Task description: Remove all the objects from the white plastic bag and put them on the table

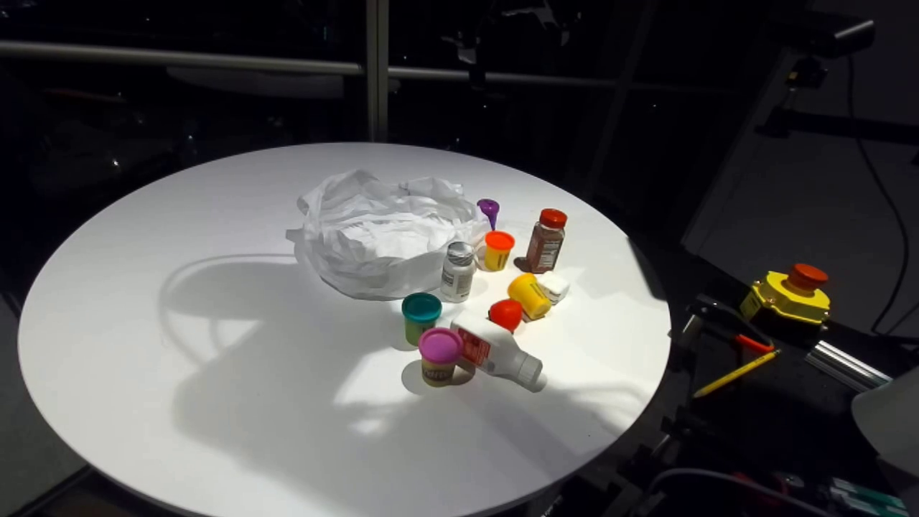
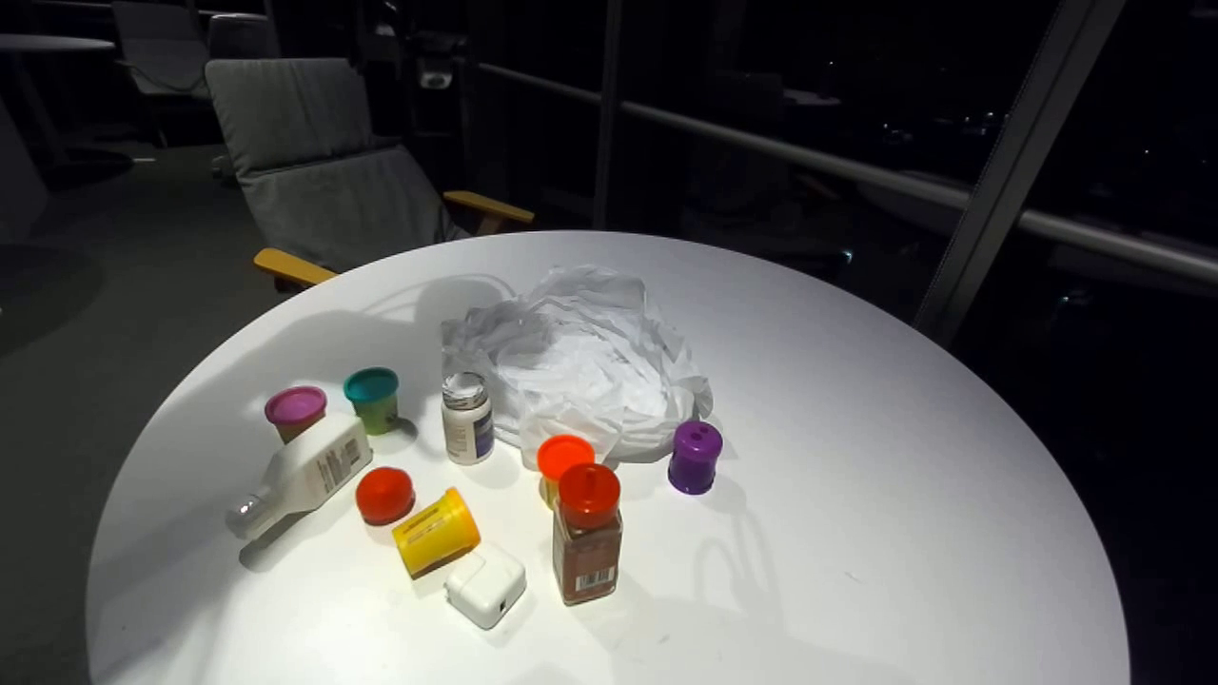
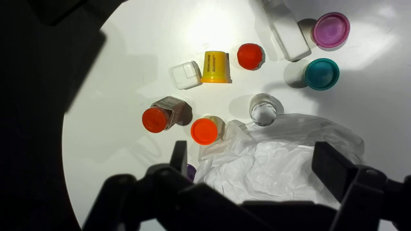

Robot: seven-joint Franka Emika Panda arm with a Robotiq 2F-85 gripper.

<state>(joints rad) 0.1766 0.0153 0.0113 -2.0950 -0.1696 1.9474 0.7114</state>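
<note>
The white plastic bag [image 2: 590, 371] lies crumpled with its mouth up on the round white table [image 1: 179, 445]; only wrinkled plastic shows inside. Around it stand a teal-capped jar [image 3: 322, 74], a pink-capped jar [image 3: 331, 29], an orange-capped jar [image 3: 204, 131], a white bottle [image 2: 467, 423], a red-capped bottle [image 2: 587, 542] and a purple piece [image 2: 696, 457]. Lying there are a white bottle [image 1: 492, 348], a yellow jar [image 3: 215, 66], a red ball-like object [image 3: 249, 56] and a white cube [image 2: 486, 585]. Above the bag, my gripper [image 3: 250, 146] is open, nothing between its fingers [image 3: 334, 170].
Beside the table, a dark surface holds a yellow-and-red device [image 1: 790, 298] and a yellow pencil [image 1: 736, 373]. A grey armchair [image 2: 304, 162] stands behind the table's far edge. Window frames [image 1: 377, 72] rise beyond. The arm's shadow falls across the tabletop.
</note>
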